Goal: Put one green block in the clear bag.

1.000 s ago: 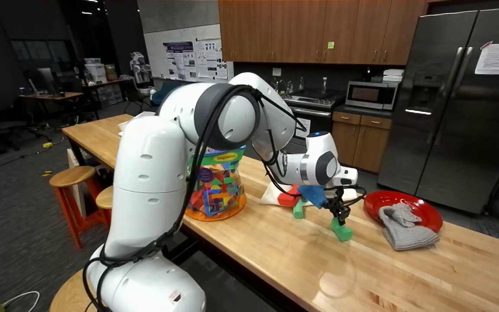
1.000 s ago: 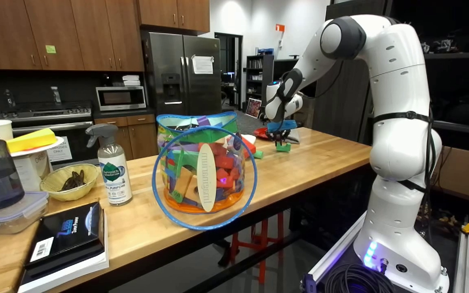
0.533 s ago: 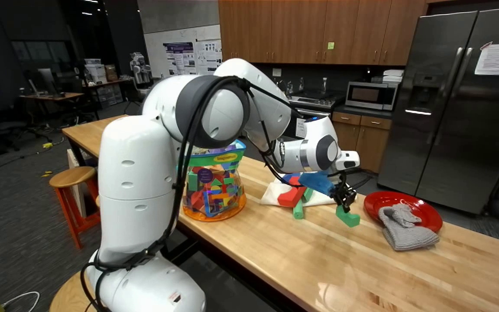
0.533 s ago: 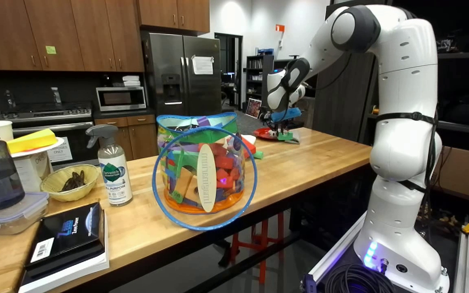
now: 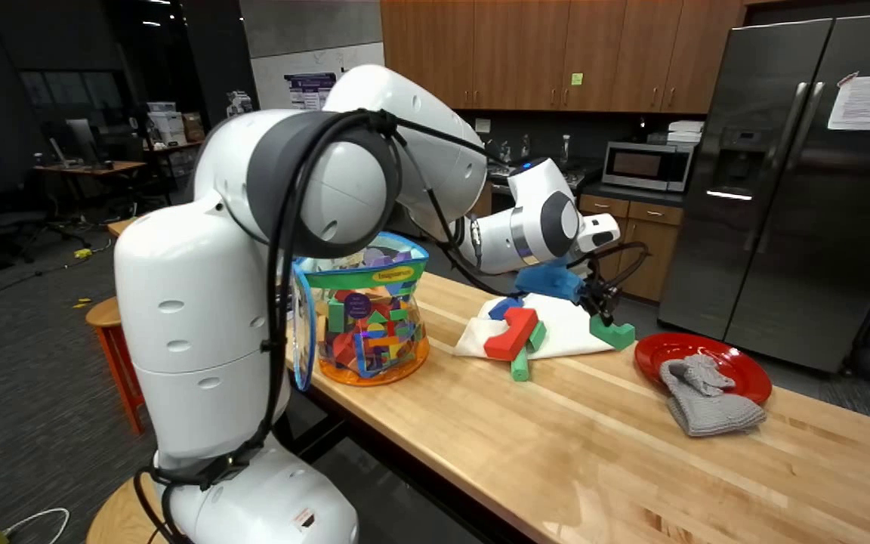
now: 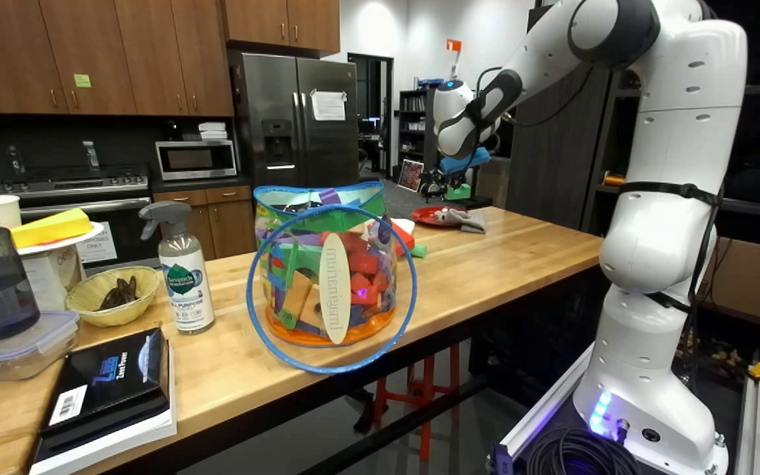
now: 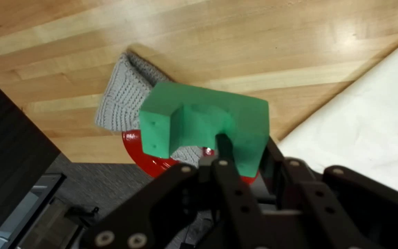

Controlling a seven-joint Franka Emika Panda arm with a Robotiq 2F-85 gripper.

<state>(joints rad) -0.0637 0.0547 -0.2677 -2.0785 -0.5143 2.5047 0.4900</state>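
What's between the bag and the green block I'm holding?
An exterior view shows a white cloth, red block, blue block, green cylinder and another green piece on the table between the bag and the held block.

Arm [image 5: 348, 187] is arching high in both exterior views, elbow [image 6: 594, 25] bending sharply and running past the top edge in an exterior view, forearm [image 6: 539, 64] sloping down to the wrist [image 5: 537, 200]. Gripper [image 7: 247, 147] is hanging under the wrist, pointing downward, fingers [image 7: 225, 149] clamping, tips standing apart. Wrist view: fingers are reaching up from the bottom edge.
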